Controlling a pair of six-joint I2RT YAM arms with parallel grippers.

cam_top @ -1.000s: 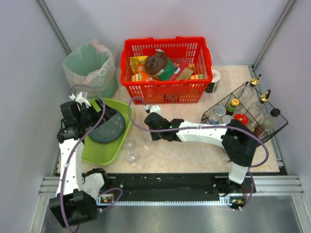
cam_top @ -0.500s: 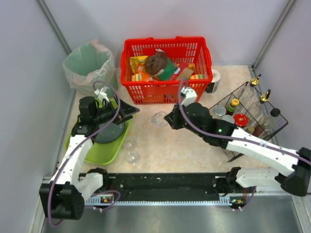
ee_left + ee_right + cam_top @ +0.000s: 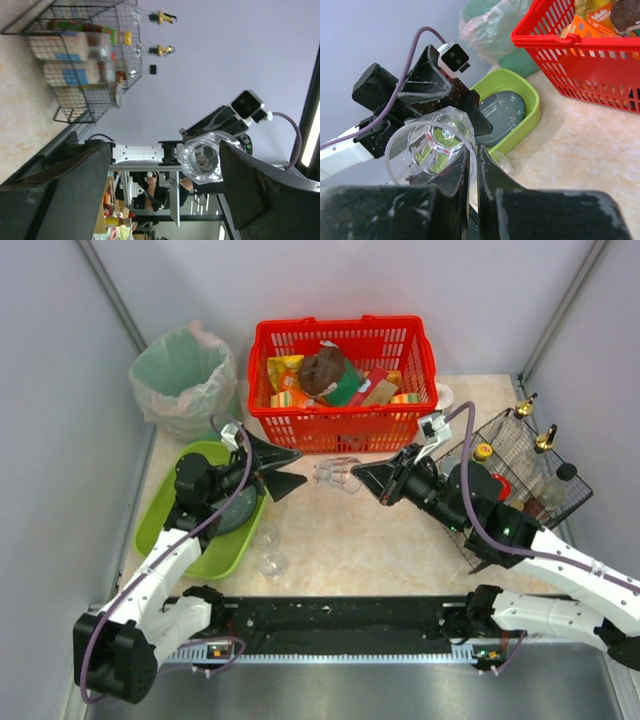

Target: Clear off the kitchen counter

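The kitchen counter (image 3: 400, 540) is pale beige stone. My right gripper (image 3: 368, 476) is shut on the rim of a clear glass (image 3: 338, 476) and holds it on its side above the counter, in front of the red basket. In the right wrist view the rim sits pinched between my fingers (image 3: 472, 155), with the glass (image 3: 432, 147) to their left. My left gripper (image 3: 297, 468) is open and empty, just left of the glass and pointing at it. In the left wrist view the glass (image 3: 202, 159) shows between the wide-open jaws, close to the right one.
Two more clear glasses (image 3: 265, 533) (image 3: 271, 564) stand on the counter beside the lime-green tray (image 3: 165, 515), which holds a dark plate (image 3: 232, 510). A red basket (image 3: 345, 380) of groceries is at the back, a bagged bin (image 3: 185, 375) back left, a wire rack (image 3: 510, 480) of bottles right.
My right arm picked up the glass, lifted it and drew back to the right. My left arm swung from over the tray toward the middle, its open gripper now facing the glass.
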